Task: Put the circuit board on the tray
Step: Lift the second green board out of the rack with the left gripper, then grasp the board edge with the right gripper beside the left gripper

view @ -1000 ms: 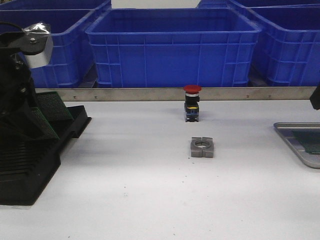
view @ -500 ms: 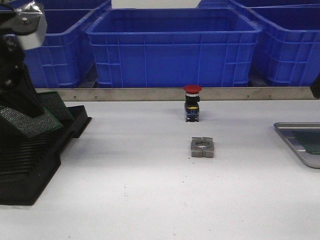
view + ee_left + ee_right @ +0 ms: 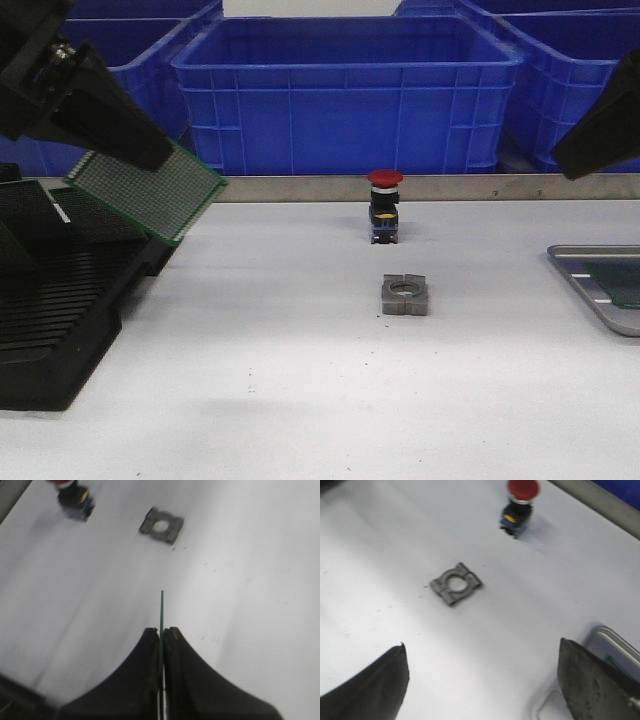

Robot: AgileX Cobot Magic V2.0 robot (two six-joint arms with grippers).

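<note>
My left gripper (image 3: pixel 150 160) is shut on a green perforated circuit board (image 3: pixel 150 192) and holds it tilted in the air above the black slotted rack (image 3: pixel 60 300) at the left. In the left wrist view the board (image 3: pixel 162 610) shows edge-on between the closed fingers (image 3: pixel 147 650). The grey metal tray (image 3: pixel 590 285) lies at the table's right edge with a green board inside; its corner shows in the right wrist view (image 3: pixel 607 645). My right gripper (image 3: pixel 480 652) is open and empty, high above the table's right side; in the front view only its dark body (image 3: pixel 600 125) shows.
A red-capped push button (image 3: pixel 384 205) stands mid-table near the back rail. A grey metal block with a round hole (image 3: pixel 404 295) lies in front of it. Big blue bins (image 3: pixel 345 90) line the back behind a metal rail. The rack holds other boards.
My left gripper has lifted the circuit board out of the rack and carried it up and to the right. My right arm has come into view at the upper right.
</note>
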